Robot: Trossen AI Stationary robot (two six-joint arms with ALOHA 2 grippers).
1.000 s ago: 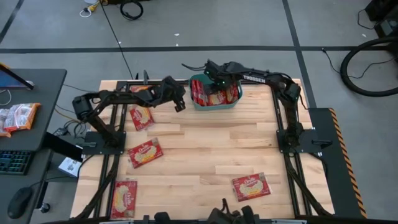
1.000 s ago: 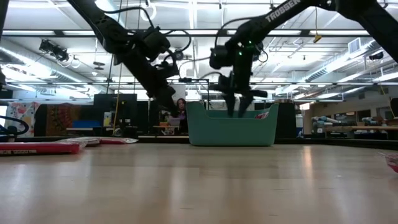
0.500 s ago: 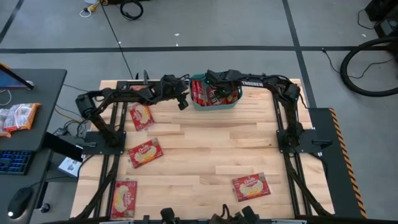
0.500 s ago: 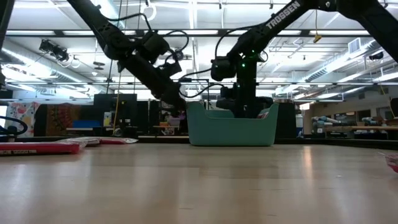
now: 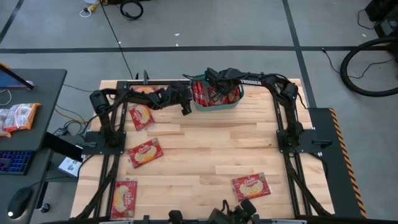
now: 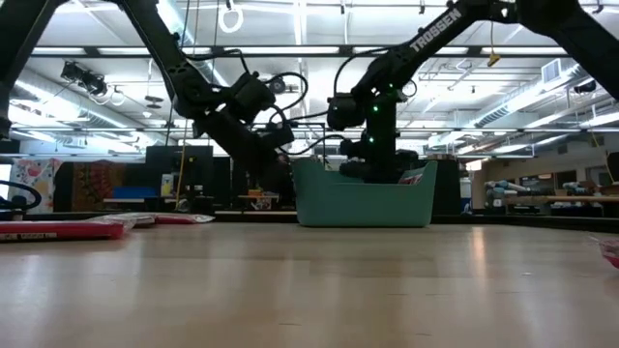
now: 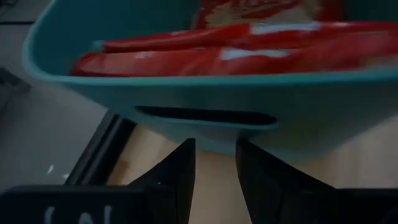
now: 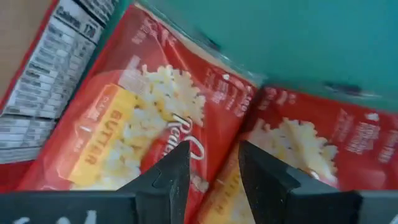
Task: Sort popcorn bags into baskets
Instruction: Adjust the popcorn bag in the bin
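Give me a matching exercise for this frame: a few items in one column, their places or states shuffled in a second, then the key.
Items:
1. left gripper
2. right gripper
3. teal basket
4. popcorn bag

Places or states:
A. lies flat near the table's front edge, on the right arm's side
B. down inside the basket, over the bags there
C. just outside the basket wall, holding nothing
D. at the table's far edge, with red bags in it

Pairs: 1-C, 2-B, 3-D, 4-A

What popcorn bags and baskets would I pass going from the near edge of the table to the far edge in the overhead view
Near to far: bag at the near left corner → bag near the right → bag left of centre → bag under the left arm → teal basket holding more bags.
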